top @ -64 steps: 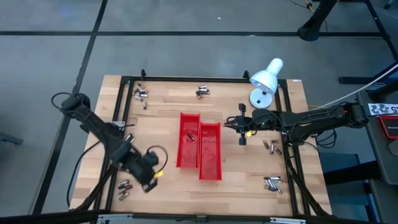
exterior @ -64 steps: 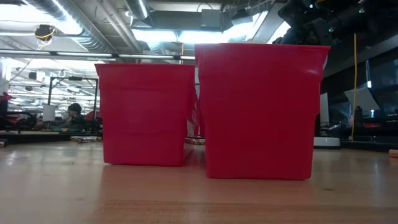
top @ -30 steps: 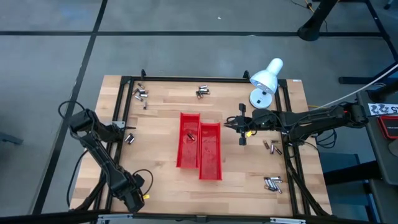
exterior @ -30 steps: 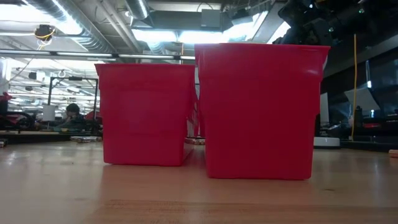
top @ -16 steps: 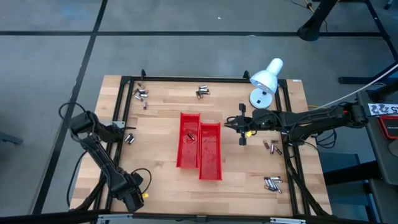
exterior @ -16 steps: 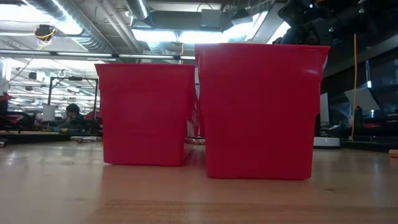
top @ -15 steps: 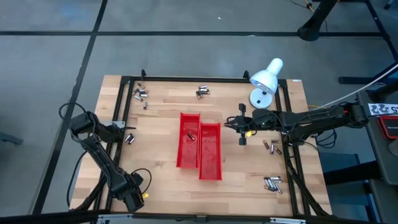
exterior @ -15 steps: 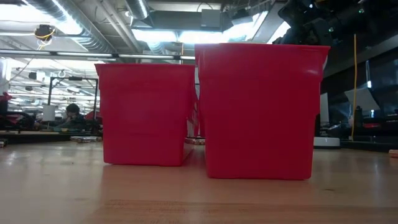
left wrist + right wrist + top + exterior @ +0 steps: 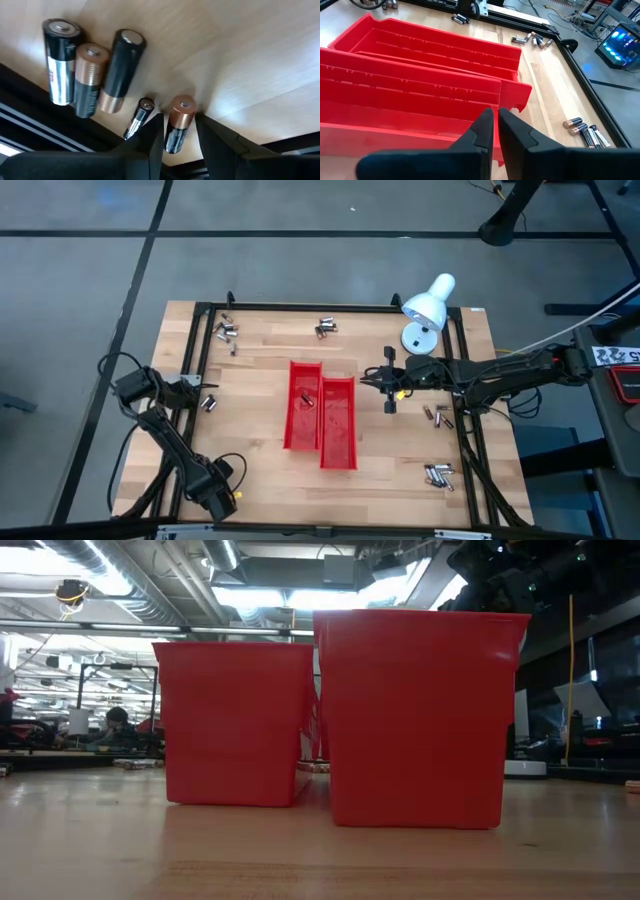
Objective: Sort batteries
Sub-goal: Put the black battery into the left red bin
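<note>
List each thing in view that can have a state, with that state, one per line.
Left pincer: fingers straddling a copper-topped battery lying on the table, near corner.
Right pincer: shut, empty, beside the red trays.
Red trays: side by side, upright.
Desk lamp: standing at the far right edge.

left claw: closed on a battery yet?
Not clearly. Left claw straddles a copper-top battery lying on the table; contact cannot be told.

One copper-topped battery (image 9: 178, 124) lies between the left gripper's (image 9: 179, 131) two fingers. A thinner battery (image 9: 137, 117) lies just beside one finger, three bigger batteries (image 9: 90, 75) side by side farther out.
</note>
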You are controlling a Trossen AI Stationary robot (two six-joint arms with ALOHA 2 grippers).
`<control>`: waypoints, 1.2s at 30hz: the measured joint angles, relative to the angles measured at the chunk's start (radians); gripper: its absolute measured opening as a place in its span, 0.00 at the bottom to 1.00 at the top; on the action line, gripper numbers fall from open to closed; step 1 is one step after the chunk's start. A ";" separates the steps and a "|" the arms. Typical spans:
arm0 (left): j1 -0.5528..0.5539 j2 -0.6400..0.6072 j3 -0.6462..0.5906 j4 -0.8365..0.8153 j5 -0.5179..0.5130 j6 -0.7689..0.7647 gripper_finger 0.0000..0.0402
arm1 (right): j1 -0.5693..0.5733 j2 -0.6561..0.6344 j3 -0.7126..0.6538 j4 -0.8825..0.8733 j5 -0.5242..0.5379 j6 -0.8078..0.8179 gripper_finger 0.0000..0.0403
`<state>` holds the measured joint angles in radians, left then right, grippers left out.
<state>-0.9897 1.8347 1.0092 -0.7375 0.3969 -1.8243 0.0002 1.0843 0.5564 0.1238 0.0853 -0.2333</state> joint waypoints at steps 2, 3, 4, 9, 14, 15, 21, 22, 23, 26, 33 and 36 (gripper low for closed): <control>0.000 0.001 0.000 -0.016 -0.003 0.001 0.22 | 0.000 0.000 0.000 0.001 0.000 0.000 0.08; 0.002 0.001 0.001 -0.019 -0.004 0.006 0.19 | 0.000 0.000 0.000 0.001 0.000 0.000 0.08; 0.005 0.002 0.001 -0.021 -0.004 0.022 0.15 | 0.000 0.000 0.000 0.001 0.000 0.000 0.08; 0.029 0.000 0.000 -0.039 -0.018 0.105 0.08 | 0.000 0.000 0.000 0.002 0.000 0.000 0.08; 0.077 -0.031 -0.006 -0.063 -0.047 0.184 0.08 | 0.000 0.000 0.000 0.001 0.000 0.000 0.08; 0.089 -0.045 -0.007 -0.073 -0.073 0.194 0.09 | 0.000 0.000 0.000 0.001 0.000 0.000 0.08; 0.167 -0.195 -0.007 -0.100 -0.262 0.223 0.08 | 0.000 0.000 0.000 0.001 0.000 0.000 0.08; 0.182 -0.220 -0.007 -0.101 -0.301 0.232 0.08 | 0.000 0.000 0.000 0.001 0.000 0.000 0.08; 0.201 -0.250 -0.007 -0.102 -0.337 0.239 0.08 | 0.000 0.000 0.000 0.001 0.000 0.000 0.08; 0.261 -0.326 -0.006 -0.124 -0.464 0.283 0.09 | 0.000 0.000 0.000 0.001 0.000 0.000 0.08; 0.454 -0.430 -0.005 -0.034 -0.815 0.591 0.08 | 0.000 0.000 0.000 -0.001 0.000 0.000 0.08; 0.571 -0.430 -0.005 0.072 -0.840 0.800 0.09 | 0.000 0.000 0.000 -0.002 0.000 0.000 0.08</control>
<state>-0.4188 1.4051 1.0042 -0.6653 -0.4426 -1.0243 -0.0001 1.0843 0.5564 0.1220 0.0853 -0.2333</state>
